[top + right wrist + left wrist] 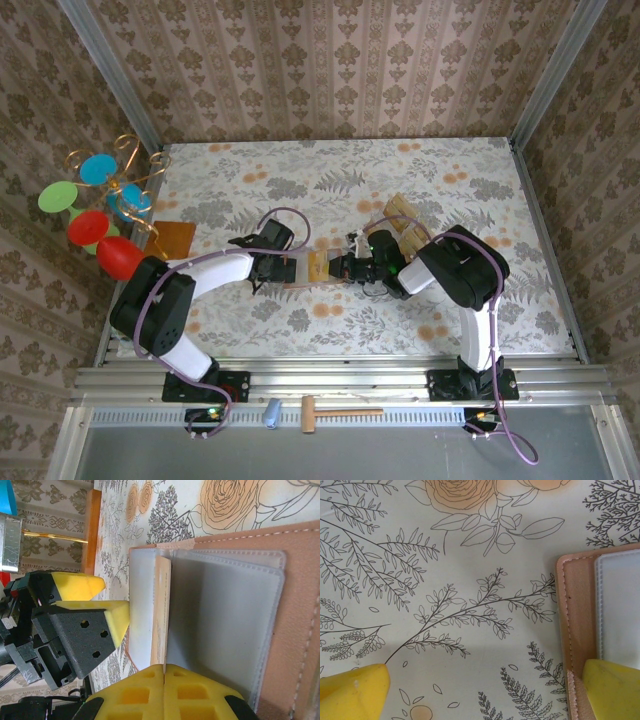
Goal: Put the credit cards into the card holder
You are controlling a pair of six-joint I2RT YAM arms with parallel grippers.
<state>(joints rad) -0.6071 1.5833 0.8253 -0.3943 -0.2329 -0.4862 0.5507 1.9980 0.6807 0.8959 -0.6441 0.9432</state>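
Your right pincer [164, 670] grips 1 card [161, 605] edge-on at the holder [300, 630] pocket, mid desk [450, 180]. Left pincer [485, 690] open, straddling holder's left edge. More cards [403, 228] lie far right; I judge most work remains.

Left arm [215, 268] and right arm [478, 335] had white shells, black joints, black bases bolted on the aluminium rail [340, 378]. Purple cable [286, 210] ran up each from the rail. Fingers [355, 692] were yellow wedges.

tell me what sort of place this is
Most likely a staged robot test cell, not a home: wallpapered panels box in a floral-covered table, and the left arm and right arm are bolted to a metal rail at its near edge.
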